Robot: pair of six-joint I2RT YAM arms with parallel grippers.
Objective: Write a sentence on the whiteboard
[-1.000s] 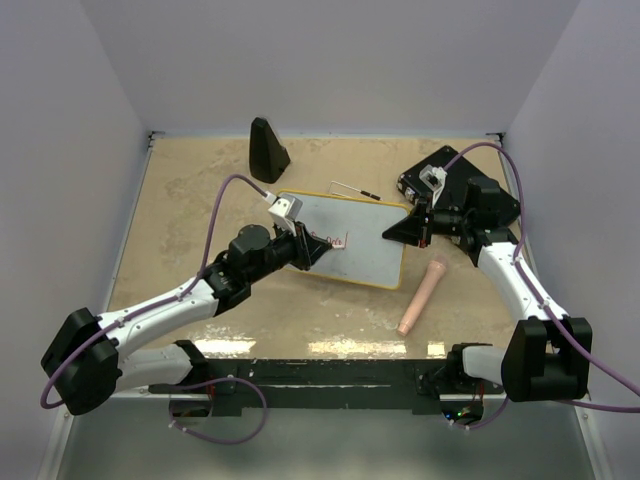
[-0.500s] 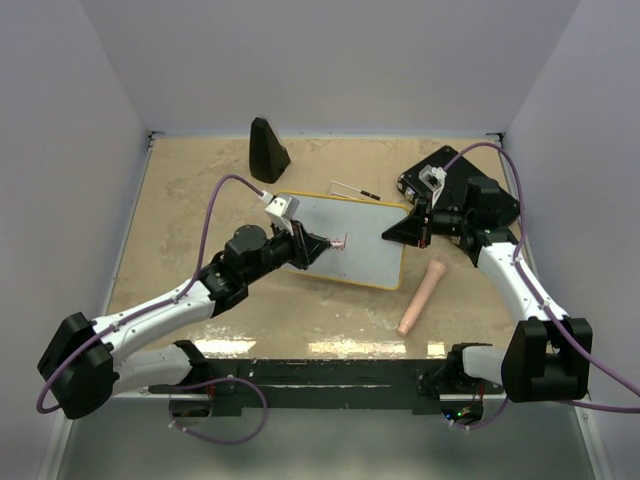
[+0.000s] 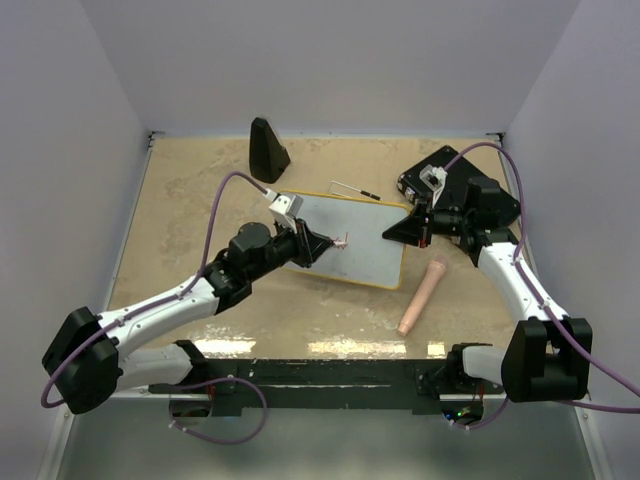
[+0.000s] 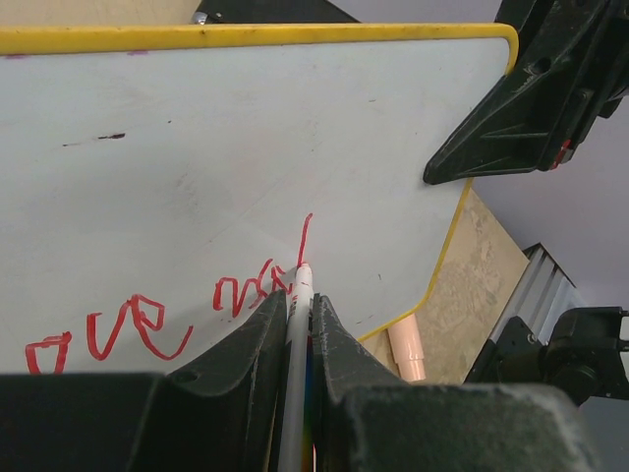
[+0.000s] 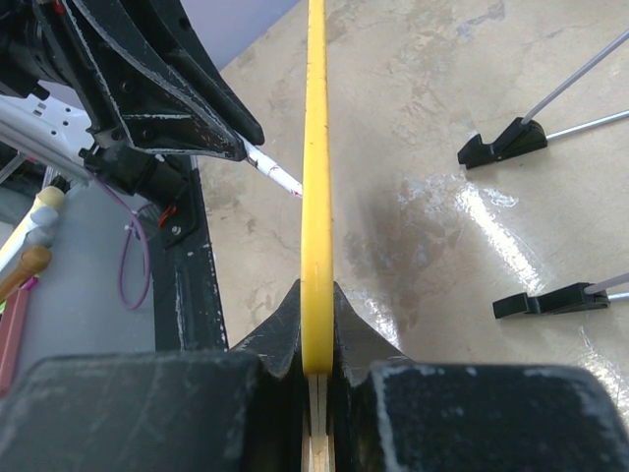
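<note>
left hand (image 4: 300, 303) clamped on marker (image 4: 293, 413), tip on whiteboard (image 4: 295, 118) | sentence (image 4: 162, 324) lies leftward of it, blank board rightward | right hand (image 5: 316, 295) clamps the whiteboard's rim

One whiteboard (image 3: 365, 240), one marker (image 4: 298, 315), one black wedge (image 3: 267, 150), one pink rod (image 3: 422, 297), two hands: left hand (image 3: 322, 243), right hand (image 3: 395, 232)

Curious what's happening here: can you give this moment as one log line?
left gripper: shut on marker, tip on whiteboard | right gripper: shut on whiteboard edge | sentence: partly written in red
</note>
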